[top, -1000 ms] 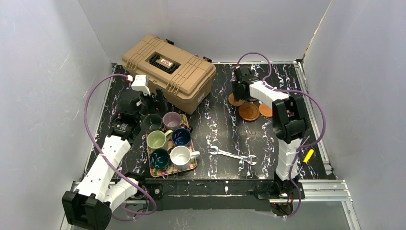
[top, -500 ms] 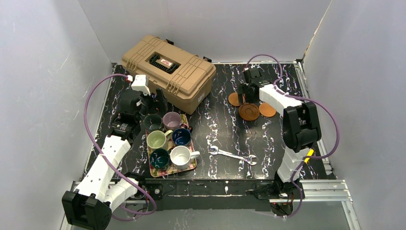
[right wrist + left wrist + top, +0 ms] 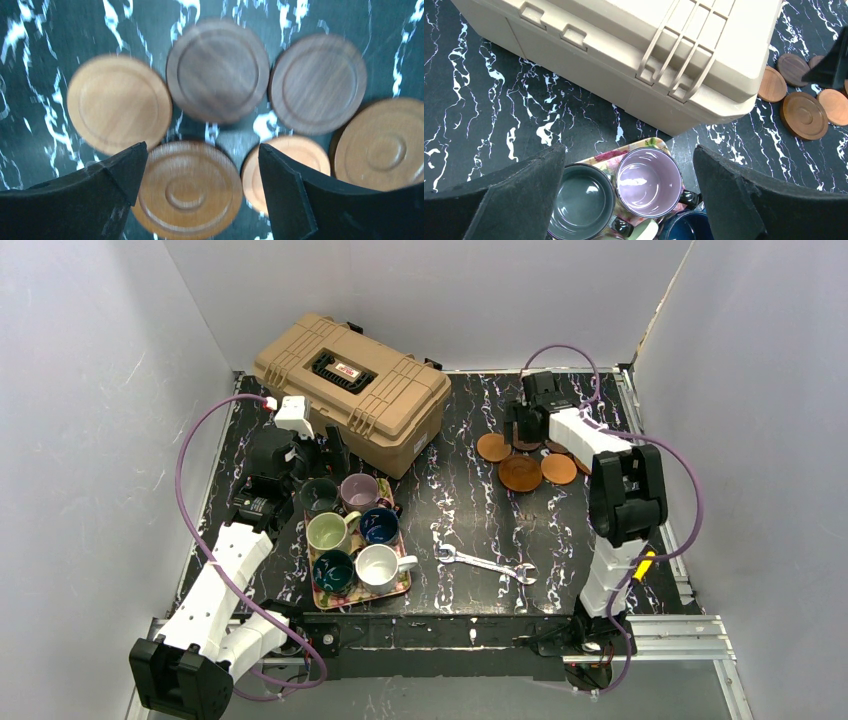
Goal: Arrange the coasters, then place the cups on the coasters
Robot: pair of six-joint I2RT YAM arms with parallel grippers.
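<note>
Right gripper [image 3: 200, 150] has swung rightward, jaws spread and empty. Coasters [image 3: 217, 70] crowd directly beneath it; pinch one rim squarely.

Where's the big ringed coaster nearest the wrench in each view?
Top external: ringed coaster, right of centre.
Left wrist: ringed coaster, right edge, beyond the toolbox corner.
Right wrist: ringed coaster, bottom centre, between the fingers.
Shared landmark: pale orange coaster at its upper left.

Gripper [image 3: 628, 152] wide abv mauve cup [image 3: 648, 183], tan case [image 3: 624, 45]
</note>
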